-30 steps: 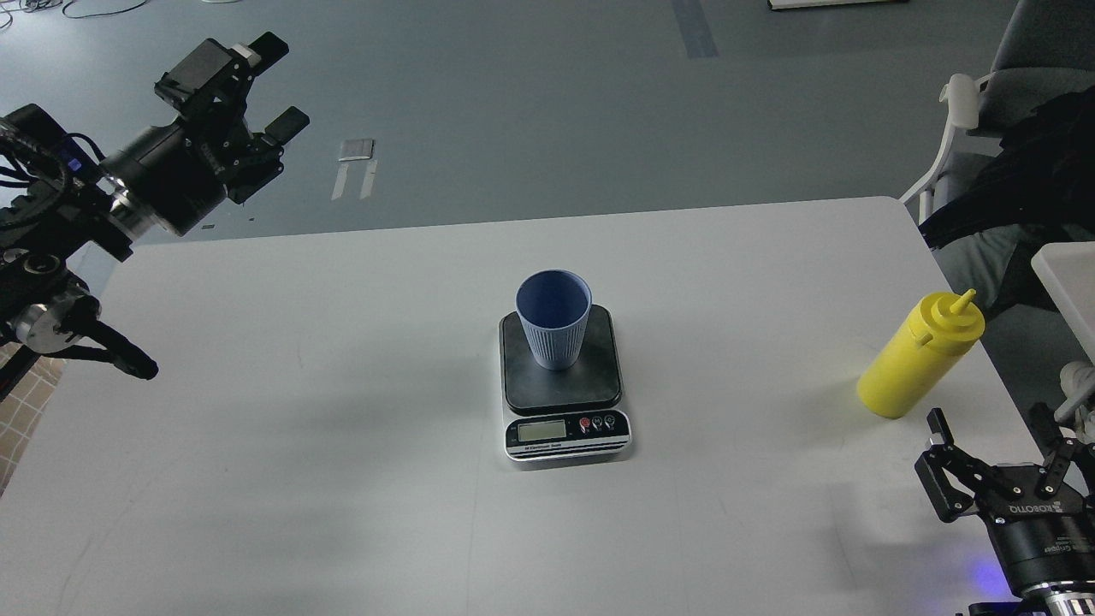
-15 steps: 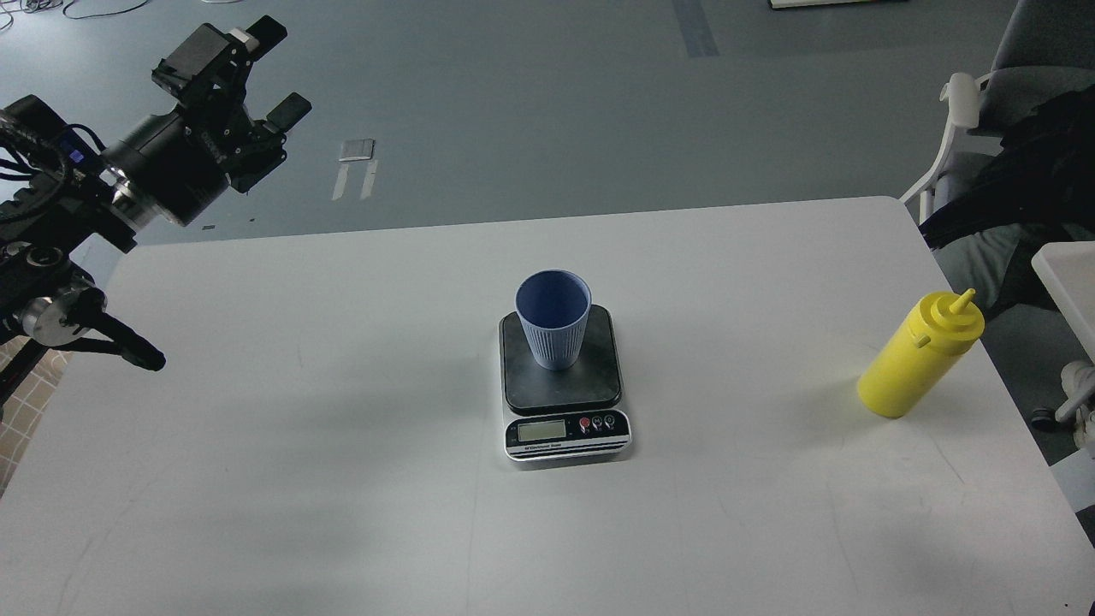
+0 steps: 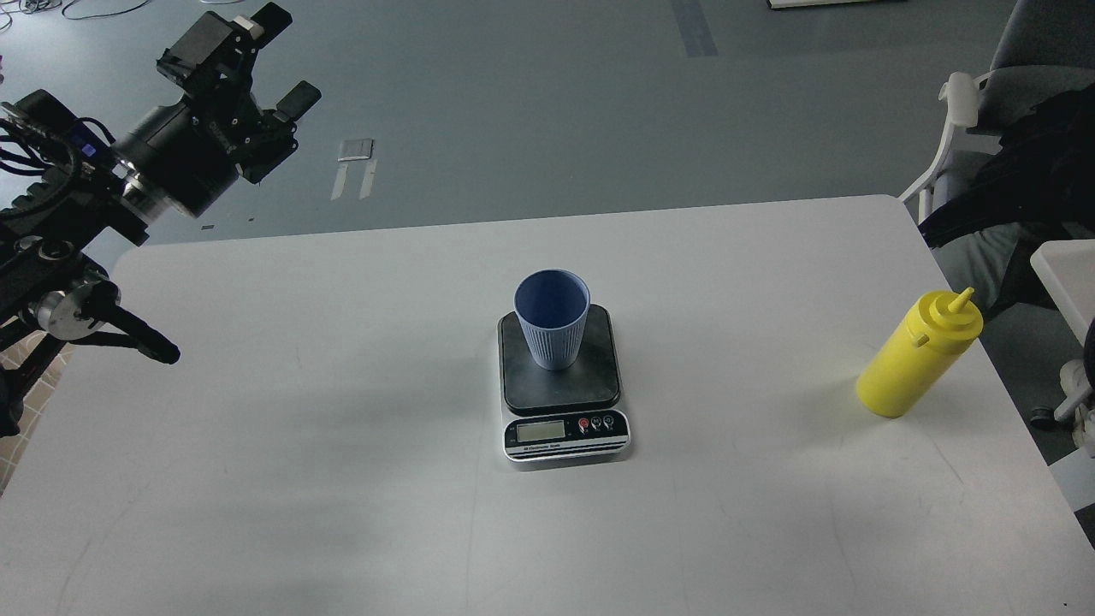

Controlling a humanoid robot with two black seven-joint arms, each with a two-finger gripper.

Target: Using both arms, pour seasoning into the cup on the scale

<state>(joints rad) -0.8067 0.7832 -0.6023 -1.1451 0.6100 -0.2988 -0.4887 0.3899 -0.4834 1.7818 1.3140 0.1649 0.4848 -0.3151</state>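
Seasoning (image 3: 917,358) far from left end effector (image 3: 287,54)

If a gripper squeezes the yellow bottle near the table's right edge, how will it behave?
The bottle looks like soft plastic, so it probably dents under pressure. It is tall and narrow, so a high push may tip it. Its round body could then roll.

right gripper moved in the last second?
Yes. A second ago it sat at the lower right corner, just below the yellow bottle; half a second ago it had already dropped out of the frame, and now it is not in view.
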